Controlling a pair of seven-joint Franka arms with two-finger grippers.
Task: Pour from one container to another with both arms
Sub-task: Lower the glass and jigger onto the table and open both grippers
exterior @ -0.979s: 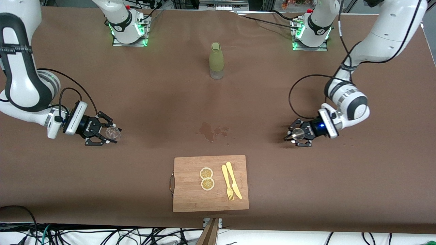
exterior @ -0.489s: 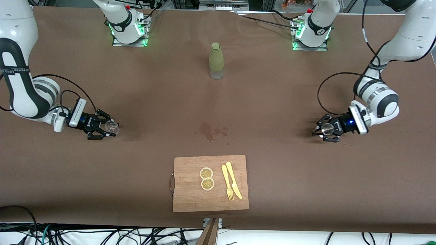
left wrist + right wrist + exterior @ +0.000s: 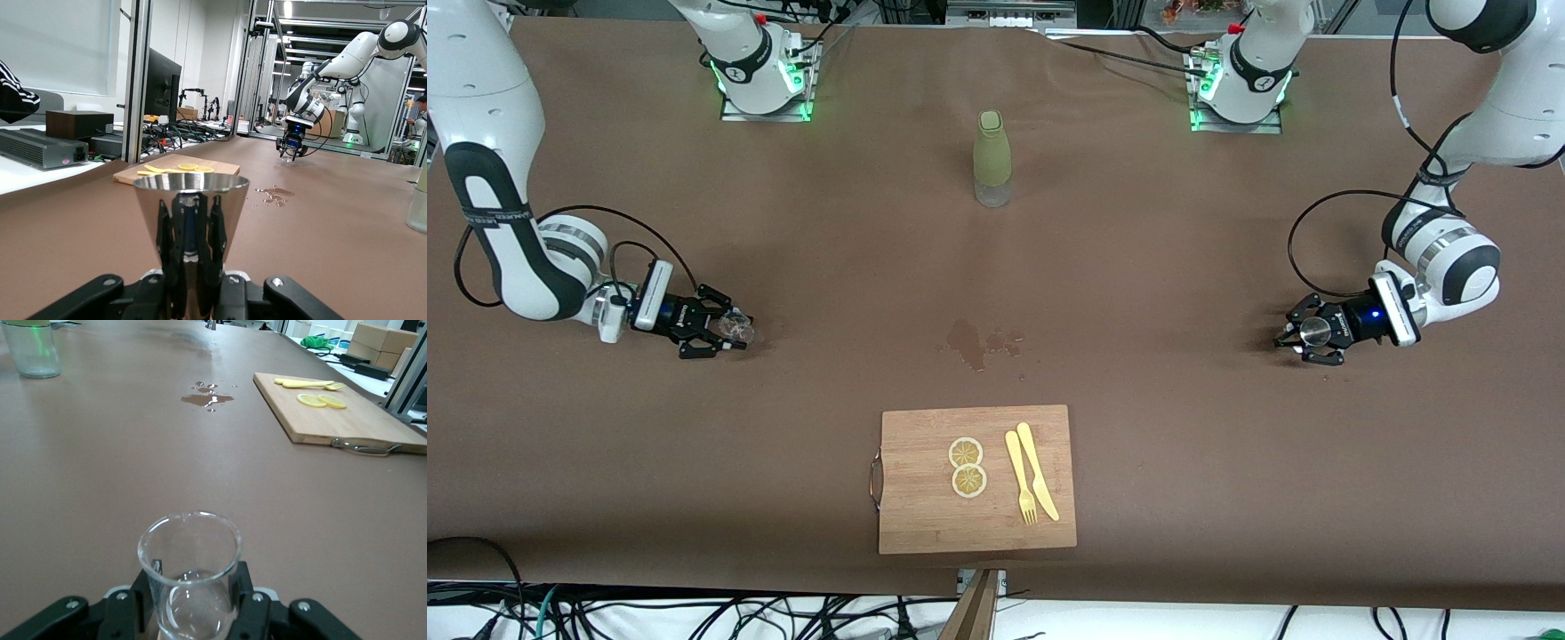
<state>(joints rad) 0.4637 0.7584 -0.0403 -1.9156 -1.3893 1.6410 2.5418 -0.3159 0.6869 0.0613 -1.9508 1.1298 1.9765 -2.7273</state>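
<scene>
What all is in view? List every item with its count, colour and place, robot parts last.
table: 1, brown, under everything.
bottle: 1, olive green with clear base, upright between the two arm bases.
spill: 1 wet patch, dark, mid-table between bottle and board.
board: 1, wooden with metal handle, nearest the front camera.
lemon slices: 2, yellow, on the board.
fork: 1, yellow, on the board beside the slices.
knife: 1, yellow, on the board beside the fork.
steel cup: 1, silver, in the left gripper.
beaker: 1, clear, in the right gripper.
left gripper: 1, black, low at the left arm's end, shut on the steel cup.
right gripper: 1, black, low at the right arm's end, shut on the beaker.
</scene>
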